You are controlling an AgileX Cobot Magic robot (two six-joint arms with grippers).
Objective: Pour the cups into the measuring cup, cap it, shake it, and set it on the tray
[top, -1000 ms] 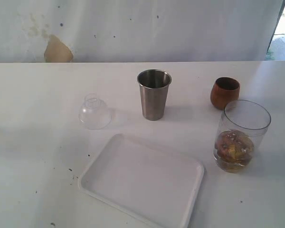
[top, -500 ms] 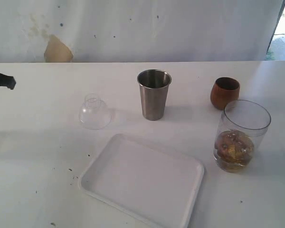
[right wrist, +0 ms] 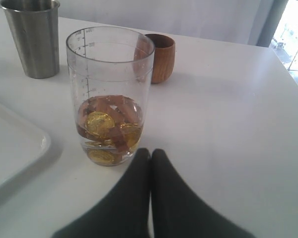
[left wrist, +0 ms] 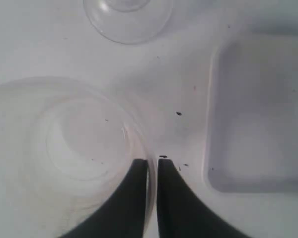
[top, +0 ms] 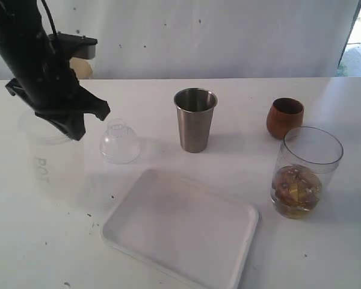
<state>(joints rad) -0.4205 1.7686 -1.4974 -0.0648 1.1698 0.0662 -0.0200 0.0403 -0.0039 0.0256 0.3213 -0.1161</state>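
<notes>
One cup held | left gripper [left wrist: 153,166] pinches the wall of the frosted cup [top: 48,162], left of frame | right gripper [right wrist: 150,153] pressed together, empty | measuring cup [top: 305,171] stands at lower right | I must carry level, then tip slowly over its rim.

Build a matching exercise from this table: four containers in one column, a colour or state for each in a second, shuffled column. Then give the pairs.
Column one:
1. frosted plastic cup
2. measuring cup
3. wooden cup
4. steel tumbler

Column two:
A. brown and rounded
B. rim pinched by the left gripper
C. holds gold coins
D. shiny grey metal, upright

Pairs: 1-B, 2-C, 3-A, 4-D
</notes>
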